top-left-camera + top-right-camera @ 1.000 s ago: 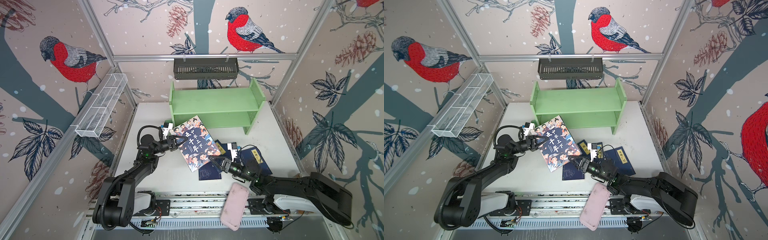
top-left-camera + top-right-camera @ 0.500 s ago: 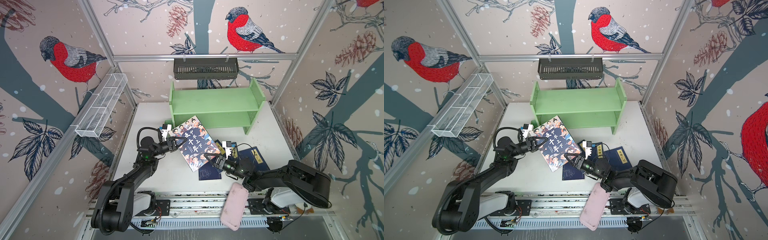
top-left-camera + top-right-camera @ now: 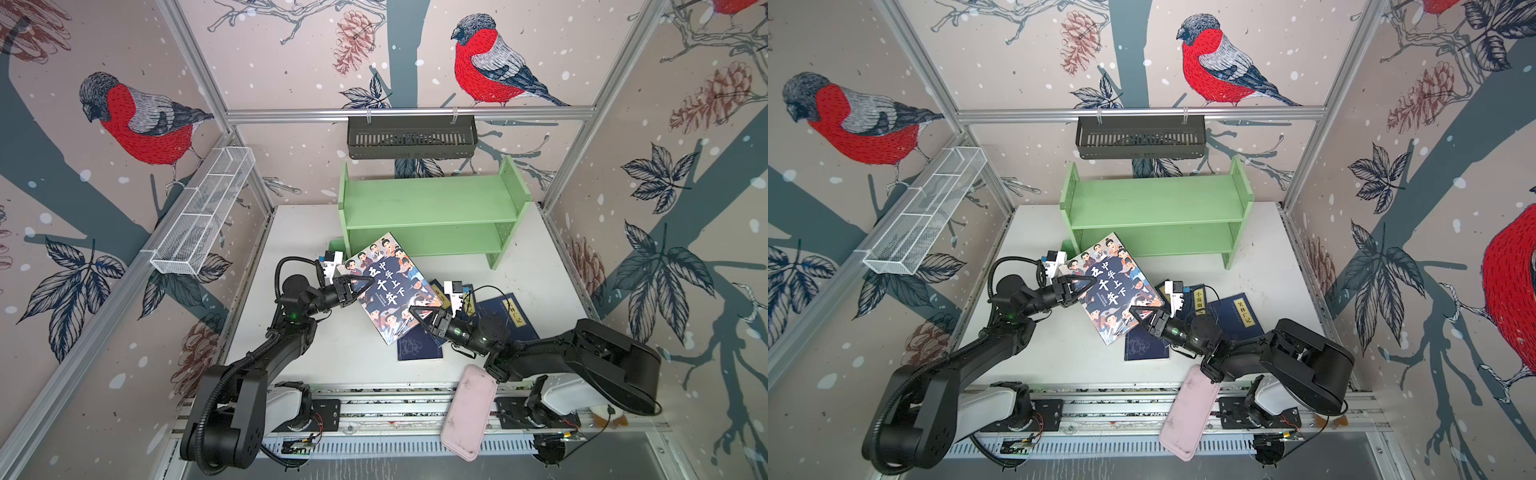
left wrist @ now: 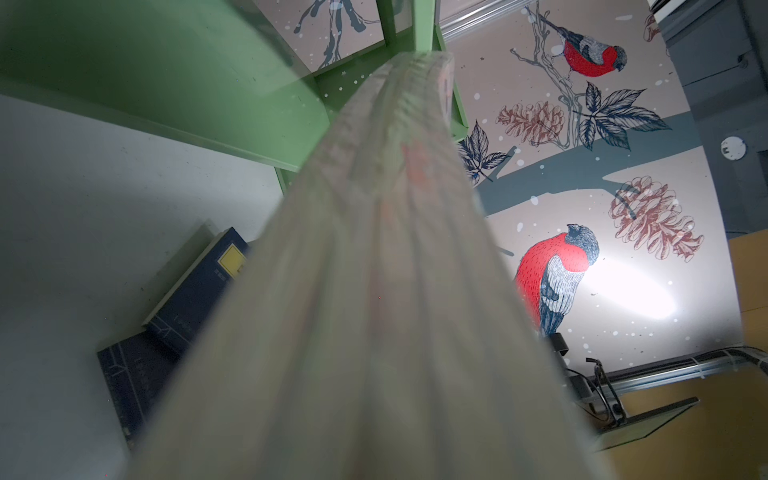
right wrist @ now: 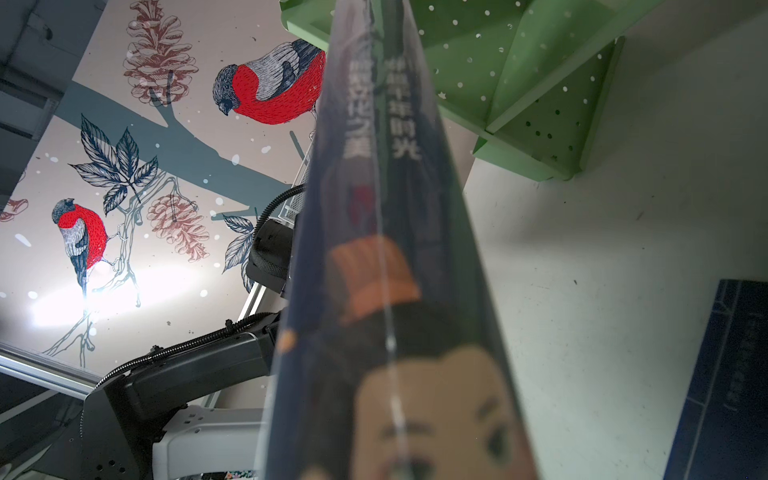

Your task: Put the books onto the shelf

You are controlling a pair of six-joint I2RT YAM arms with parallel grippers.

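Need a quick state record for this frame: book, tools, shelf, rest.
cartoon book: lifted, tilted, before the shelf
left tool: jaws astride its left edge; grip unclear
right tool: jaws astride its near-right corner; grip unclear
shelf: back of table, no books on it
navy books: flat on table, overlapping, partly beneath cartoon book
pink case: overhanging table's front edge

Left arm comes in low, elbow bent, wrist level. The left gripper points right, jaws astride the book edge, grip unclear. Right arm stretches low across. The right gripper points left, jaws pinched on the book's lower corner.
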